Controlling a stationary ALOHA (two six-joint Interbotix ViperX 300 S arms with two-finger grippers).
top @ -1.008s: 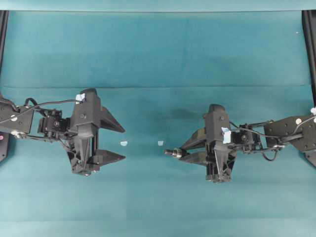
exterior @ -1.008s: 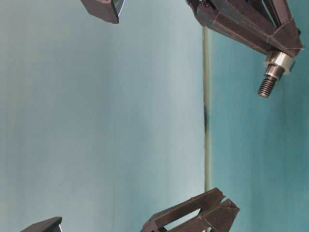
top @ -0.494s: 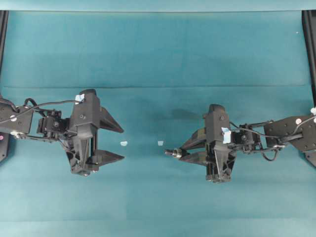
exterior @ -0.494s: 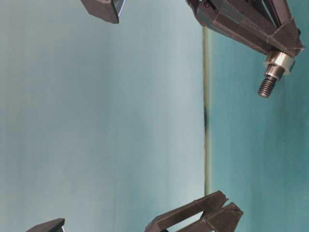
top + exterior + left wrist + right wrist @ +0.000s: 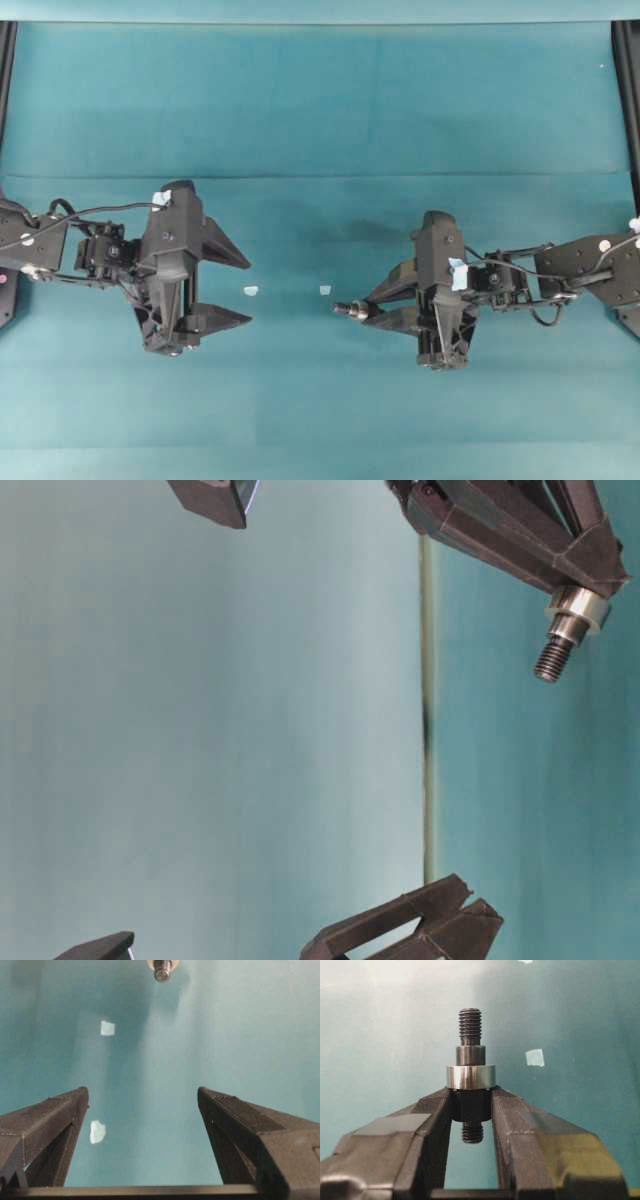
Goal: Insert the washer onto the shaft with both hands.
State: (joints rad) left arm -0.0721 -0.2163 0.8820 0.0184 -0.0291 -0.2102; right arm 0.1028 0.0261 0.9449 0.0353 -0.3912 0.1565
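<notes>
1. Teal cloth (image 5: 320, 100) covers the whole table under my two arms.
2. My left gripper (image 5: 238, 288) is on the left side in the overhead view, and it points toward the middle of the table.
3. Its two black fingers (image 5: 50, 1120) stand wide apart, and nothing is between them.
4. My right gripper (image 5: 372, 306) is on the right side, and it points back at the left one.
5. Its fingers (image 5: 515, 1115) are squeezed tight on the shaft (image 5: 470, 1050).
6. They hold the thick dark part of the shaft, and a short threaded end shows behind them in the right wrist view.
7. The washer (image 5: 470, 1076) is a shiny ring, and it sits around the shaft.
8. It rests right against the tips of my right fingers.
9. A smooth dark step and then the long threaded end stick out past the washer.
10. That threaded end points across the gap at my left gripper.
11. The two grippers are well apart and do not touch.
12. Two small pale blue tape scraps (image 5: 251, 291) lie on the cloth between them.
13. From the left wrist view I see the round end of the shaft at the top, facing my open fingers.
</notes>
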